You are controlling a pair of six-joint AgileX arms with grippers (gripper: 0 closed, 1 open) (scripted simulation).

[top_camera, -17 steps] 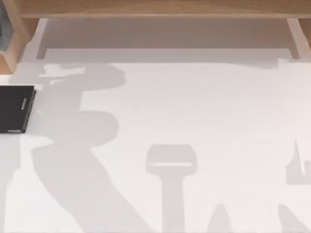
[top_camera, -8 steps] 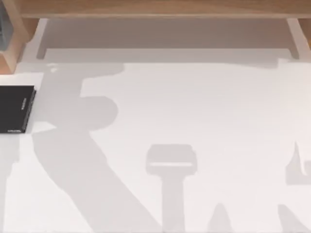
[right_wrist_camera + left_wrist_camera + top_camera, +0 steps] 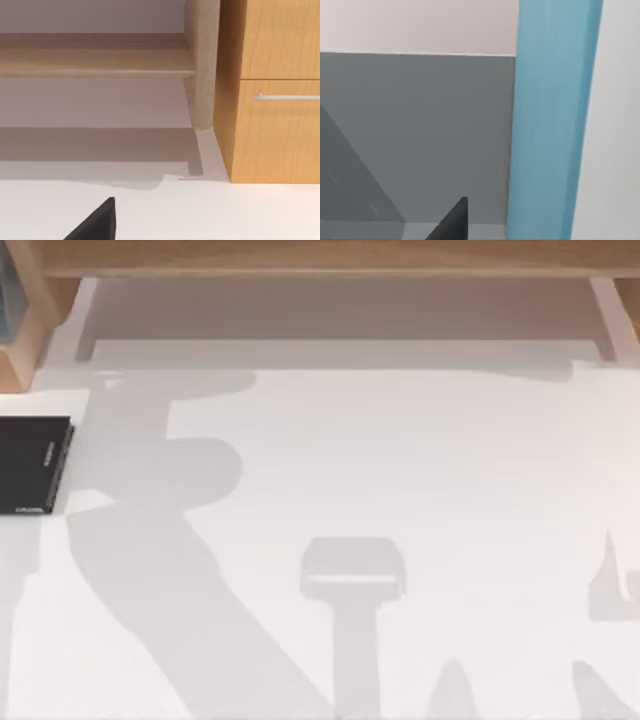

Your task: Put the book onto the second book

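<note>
The book [image 3: 552, 120] is a teal-blue slab that stands tall and close in the left wrist view, against a grey wall. A dark part of my left gripper [image 3: 452, 222] shows just beside it, apart from its cover. The second book [image 3: 33, 466], flat and black with pale lettering on its spine, lies on the white table at the far left edge of the top view. A dark part of my right gripper [image 3: 97, 222] hangs over the white table, facing a wooden cabinet.
A wooden shelf [image 3: 320, 258] runs along the table's back edge, with a wooden upright [image 3: 28, 330] at the back left holding a grey-blue sliver. The wooden cabinet [image 3: 272, 90] has a drawer handle [image 3: 287, 96] beside a rounded post. Arm shadows cross the table.
The left arm's shadow on the table has shifted toward the back left corner. The black book and the right arm's shadow have not moved.
</note>
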